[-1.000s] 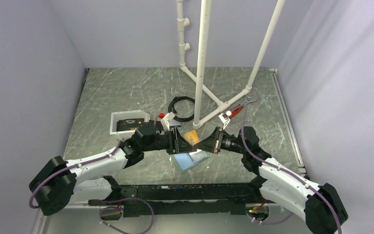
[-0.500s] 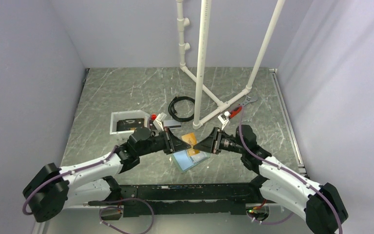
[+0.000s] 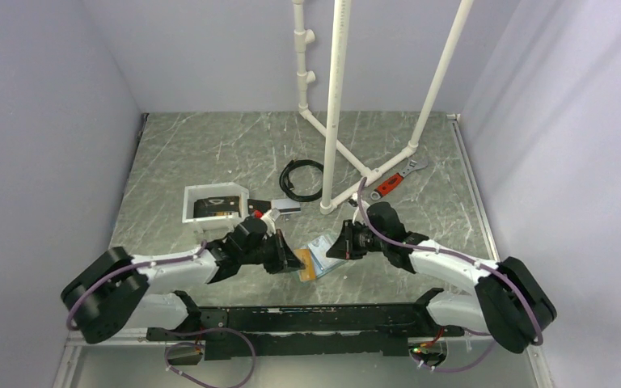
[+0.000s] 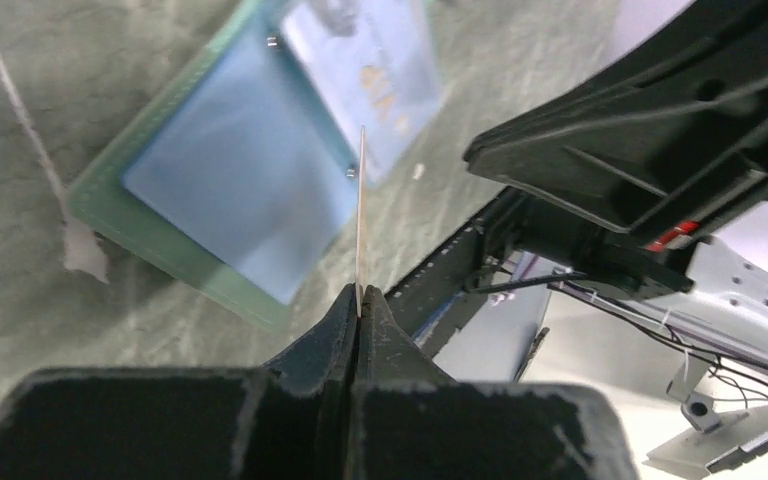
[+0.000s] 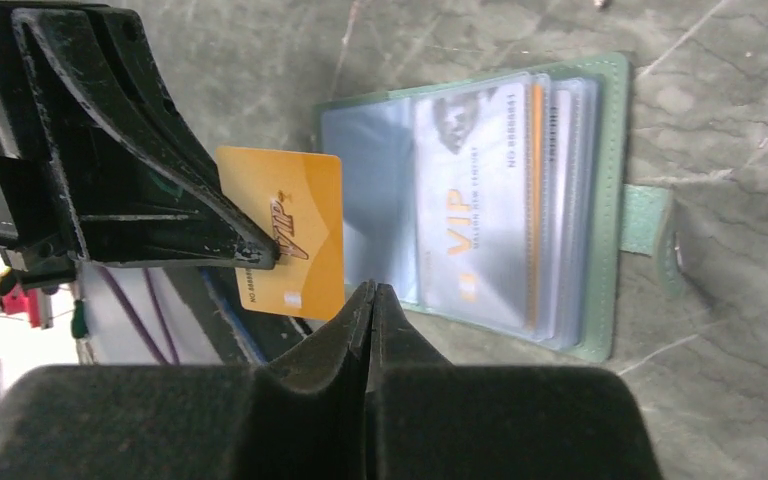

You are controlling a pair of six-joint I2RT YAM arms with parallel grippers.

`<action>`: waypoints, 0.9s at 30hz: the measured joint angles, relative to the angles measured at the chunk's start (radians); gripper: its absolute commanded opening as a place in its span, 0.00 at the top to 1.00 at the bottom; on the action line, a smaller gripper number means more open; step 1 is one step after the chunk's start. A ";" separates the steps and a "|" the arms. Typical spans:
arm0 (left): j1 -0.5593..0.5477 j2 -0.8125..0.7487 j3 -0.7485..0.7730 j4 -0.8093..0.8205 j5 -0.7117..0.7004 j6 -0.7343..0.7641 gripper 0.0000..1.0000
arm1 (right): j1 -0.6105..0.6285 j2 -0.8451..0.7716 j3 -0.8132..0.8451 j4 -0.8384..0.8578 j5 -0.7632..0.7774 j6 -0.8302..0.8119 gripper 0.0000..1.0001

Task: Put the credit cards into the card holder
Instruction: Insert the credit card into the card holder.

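Two robot arms meet low over the near middle of a grey marbled surface. The left gripper (image 3: 291,260) is clamped on one edge of an orange credit card (image 5: 285,230). It holds the card in the air just beside the card holder (image 5: 520,200), near its left page.

The card holder lies open and flat on the surface, green outside with clear blue sleeves inside. One sleeve already shows a card marked VIP (image 5: 470,200). The right gripper (image 5: 368,292) hovers at the holder's near edge. Its jaws are pressed together and nothing shows between them.

Farther back sit a white tray (image 3: 190,212), a coiled black cable (image 3: 301,178) and a red-handled wrench (image 3: 392,179).

Several things could go wrong from here. The card is pinched only along a thin strip, so it may pivot or slip if it meets resistance. It is not yet lined up with any sleeve mouth, so its edge could catch on the soft plastic. Nothing visibly pins the holder down, so a push from the card would probably slide it across the surface.
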 measured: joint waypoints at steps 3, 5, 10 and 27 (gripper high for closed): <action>0.002 0.086 -0.012 0.048 0.010 -0.013 1.00 | 0.004 0.043 0.000 0.008 0.039 -0.028 1.00; 0.004 0.142 -0.018 0.100 0.019 -0.019 1.00 | 0.005 0.061 0.000 0.013 0.070 -0.043 1.00; 0.007 0.211 -0.043 0.235 0.041 -0.044 1.00 | 0.005 0.094 0.000 0.022 0.134 -0.063 1.00; 0.063 0.426 -0.133 0.647 0.128 -0.235 1.00 | 0.005 0.142 -0.006 0.075 0.193 -0.066 1.00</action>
